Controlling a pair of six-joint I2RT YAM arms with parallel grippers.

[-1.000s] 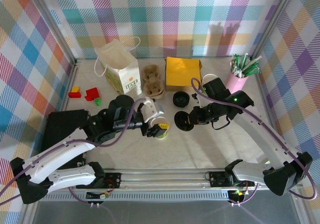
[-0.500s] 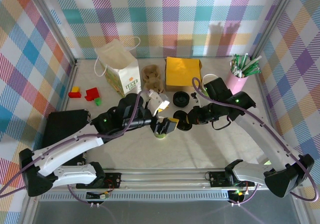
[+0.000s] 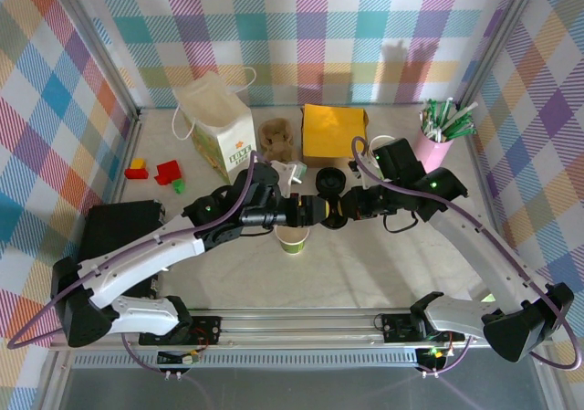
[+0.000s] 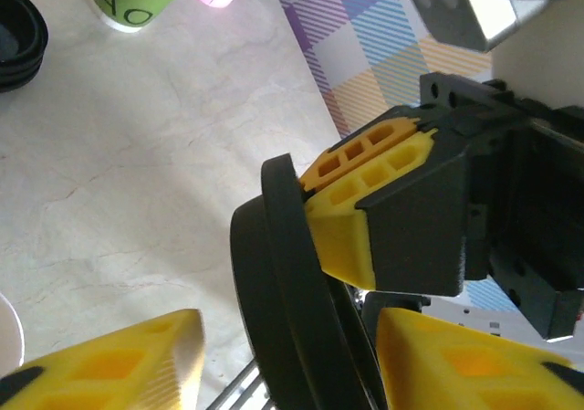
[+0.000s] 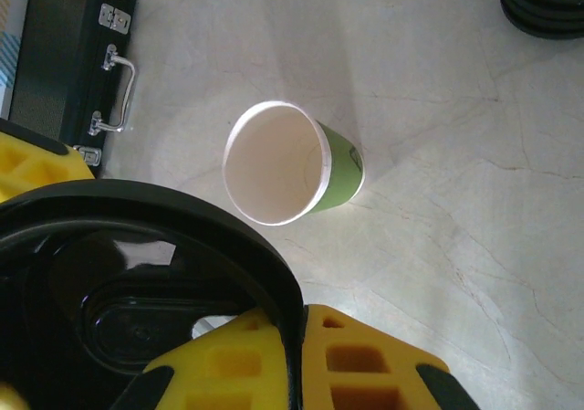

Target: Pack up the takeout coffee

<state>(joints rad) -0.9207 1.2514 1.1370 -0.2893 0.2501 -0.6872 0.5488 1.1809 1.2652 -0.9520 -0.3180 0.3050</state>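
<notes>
1. The paper cup is white inside, with a green lower band.
2. The lid is glossy black.
3. The right claw and the left claw are yellow with a grid of hollow cells, on black bodies.
4. The desk is cream with faint marble veining.
5. The walls carry a pastel plaid of blue, pink, orange, green and purple.
6. The case is black with silver latches.
7. The paper bag is white with green print.
8. The flat packet is plain yellow.
9. The tall cup is pink; its straws are green and white.
10. The blocks are red, yellow and green.
11. The cup carrier is brown.
</notes>
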